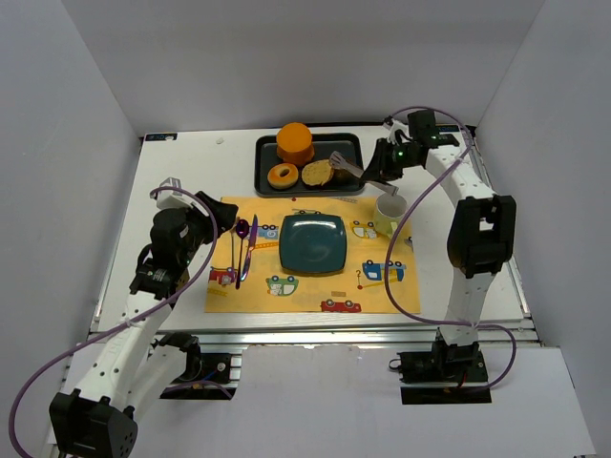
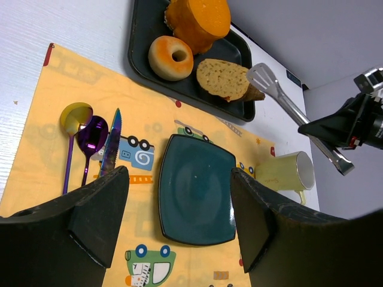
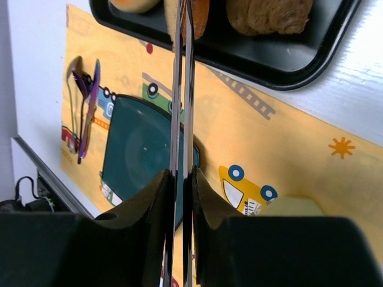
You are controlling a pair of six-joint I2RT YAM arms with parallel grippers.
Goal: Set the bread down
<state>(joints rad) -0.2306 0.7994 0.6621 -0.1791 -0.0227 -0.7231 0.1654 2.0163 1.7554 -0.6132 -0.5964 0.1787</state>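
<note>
The bread [image 1: 317, 173] [image 2: 224, 78], a tan slice with a brown crust, lies in the black tray [image 1: 263, 157] at the back. My right gripper [image 1: 382, 164] [image 3: 184, 173] is shut on metal tongs [image 1: 348, 169] [image 2: 281, 98] [image 3: 182, 89]. The two tong arms are squeezed almost together. Their tips sit at the bread's right end, and the crust [image 3: 200, 15] shows edge-on beside them. The frames do not show whether the slice is pinched. My left gripper [image 1: 221, 212] [image 2: 179, 173] hangs open and empty over the placemat, left of the plate.
A dark teal square plate [image 1: 312, 242] [image 2: 194, 197] [image 3: 140, 155] sits mid-placemat [image 1: 382, 291]. Beside it on the right is a pale yellow mug [image 1: 389, 212] [image 2: 287, 173]. The tray also holds a donut [image 1: 283, 176] and an orange cylinder [image 1: 295, 142]. Purple spoons and a knife [image 1: 250, 243] lie left of the plate.
</note>
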